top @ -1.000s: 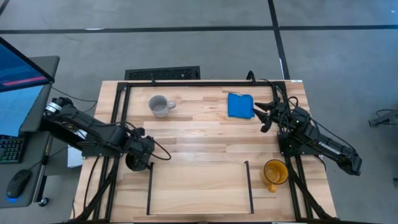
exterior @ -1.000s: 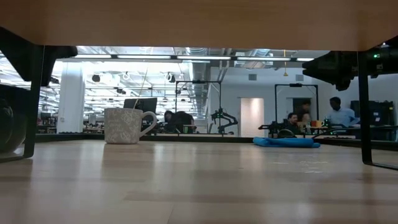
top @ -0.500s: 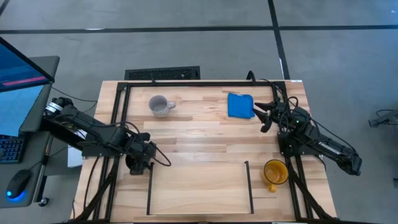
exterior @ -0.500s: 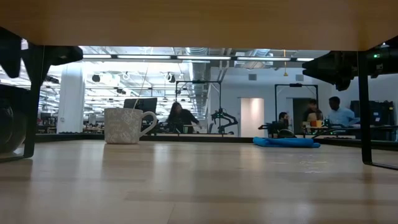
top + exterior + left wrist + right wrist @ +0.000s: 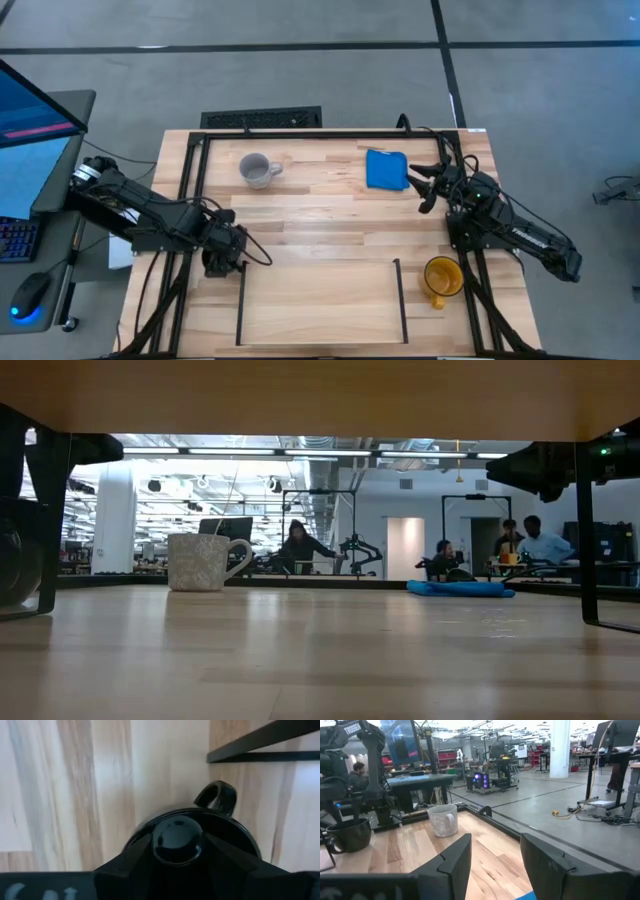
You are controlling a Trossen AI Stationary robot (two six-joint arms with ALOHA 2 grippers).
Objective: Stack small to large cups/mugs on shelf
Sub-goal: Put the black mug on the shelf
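My left gripper (image 5: 226, 256) is open over the small black mug (image 5: 200, 827) at the table's left. It is just outside the left black bar (image 5: 240, 300) of the wood-plank shelf (image 5: 320, 300). The mug's handle (image 5: 217, 797) points toward that bar. The pale grey-white mug (image 5: 258, 170) stands upright on its base at the far left and also shows in the low view (image 5: 205, 562). The yellow-orange mug (image 5: 441, 277) stands just outside the shelf's right bar (image 5: 400, 295). My right gripper (image 5: 428, 187) is open and empty beside the blue cloth (image 5: 386, 168). My left gripper comes at the black mug from above, fingers pointing down at the rim side (image 5: 142, 832) opposite the handle. The fingers themselves hide any contact. The mug is upright, opening up. It rests on the table.
A black metal frame (image 5: 195, 160) runs around the table's edges. The blue cloth lies flat at the far right and shows in the low view (image 5: 460, 588). People stand in the room beyond the table (image 5: 300, 545). A monitor and keyboard (image 5: 20, 140) stand off the table's left.
My left gripper has shifted a little toward the table's near edge and the shelf's left bar. People in the room beyond have moved.
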